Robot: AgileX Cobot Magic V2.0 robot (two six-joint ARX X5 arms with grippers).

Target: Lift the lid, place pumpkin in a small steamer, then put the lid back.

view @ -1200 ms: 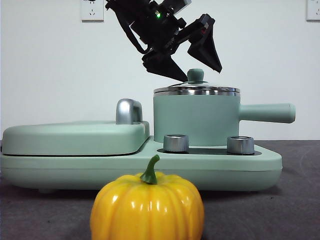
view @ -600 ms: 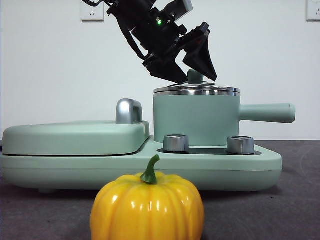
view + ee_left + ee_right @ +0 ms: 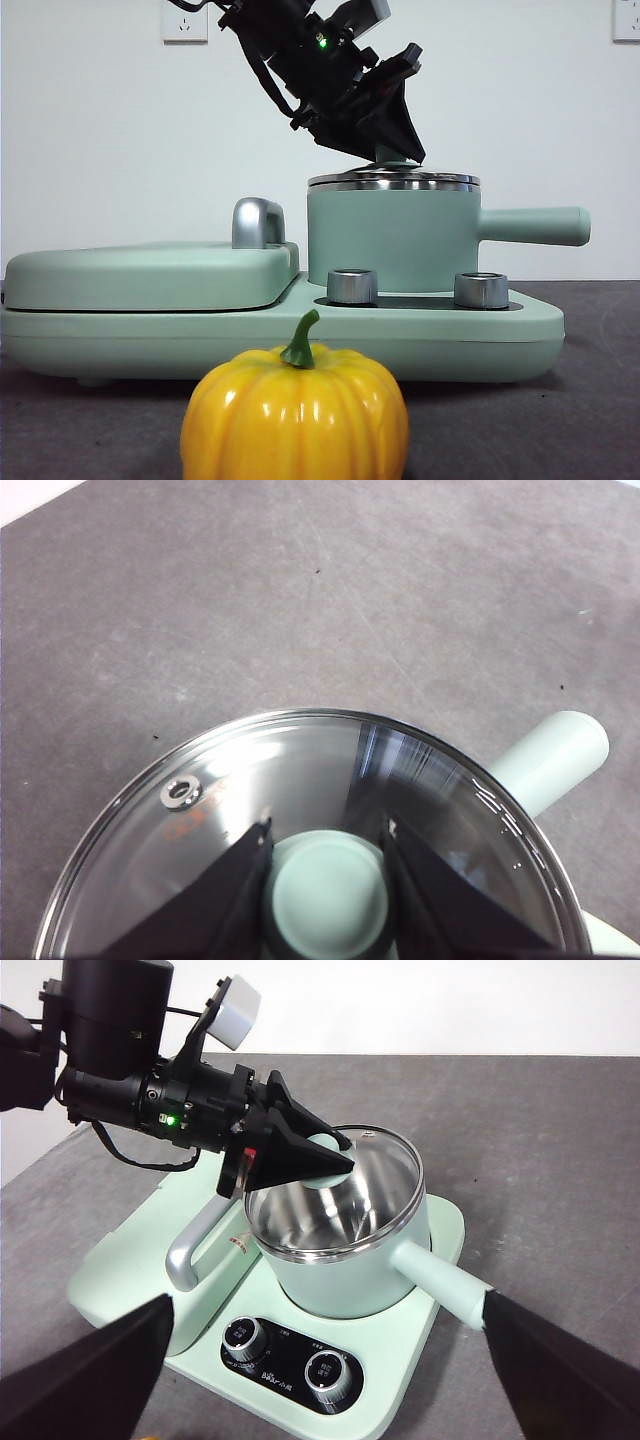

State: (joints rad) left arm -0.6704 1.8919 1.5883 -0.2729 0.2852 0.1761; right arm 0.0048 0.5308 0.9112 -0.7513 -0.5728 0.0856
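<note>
Lid [image 3: 300, 810] on small steamer [image 3: 392, 240]; left hand [image 3: 325, 880] pinching its knob.

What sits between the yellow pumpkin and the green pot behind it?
In the front view, the pumpkin and small steamer are separated by two chrome control knobs on the cooker's base.

We are seeing the left gripper [image 3: 325, 1165] reaching over the small steamer [image 3: 350, 1260], its jaws closing around the knob of the lid [image 3: 385, 1165] sitting on it. Our right gripper [image 3: 330, 1380], jaws spread wide, is hovering above the grey surface [image 3: 540, 1140].
</note>
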